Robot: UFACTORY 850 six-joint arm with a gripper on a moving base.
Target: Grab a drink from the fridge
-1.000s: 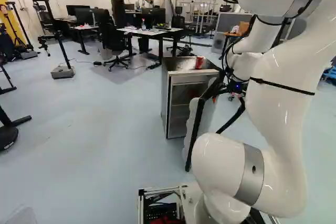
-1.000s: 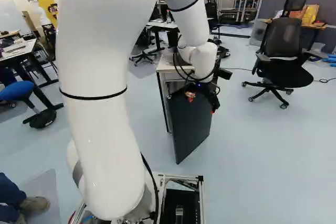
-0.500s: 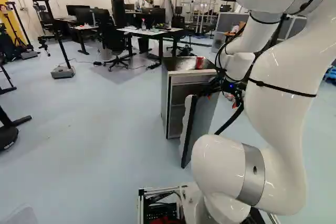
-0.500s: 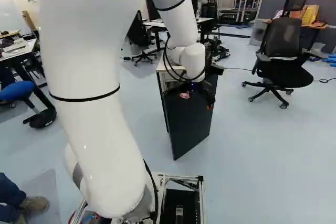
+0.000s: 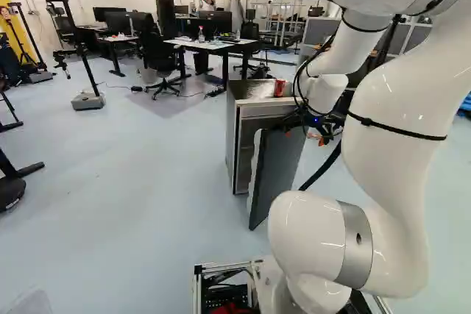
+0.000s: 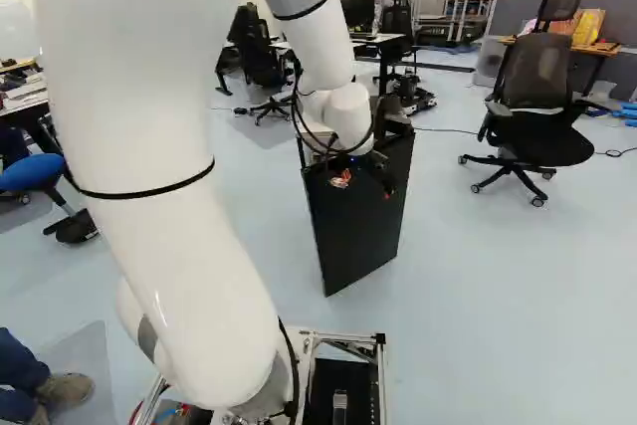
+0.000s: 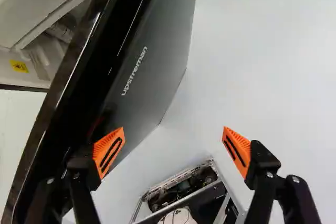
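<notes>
Atop the fridge (image 5: 259,112), in the left base view, a red can (image 5: 279,88) is seen; the door (image 5: 280,170) is swung open at its front. In the right base view, the arm (image 6: 343,111) is held outside the fridge. In the wrist view, the gripper (image 7: 173,128) is spread wide, empty; no drink is discernible inside the fridge, so pushing the door shut is presumably left.
</notes>
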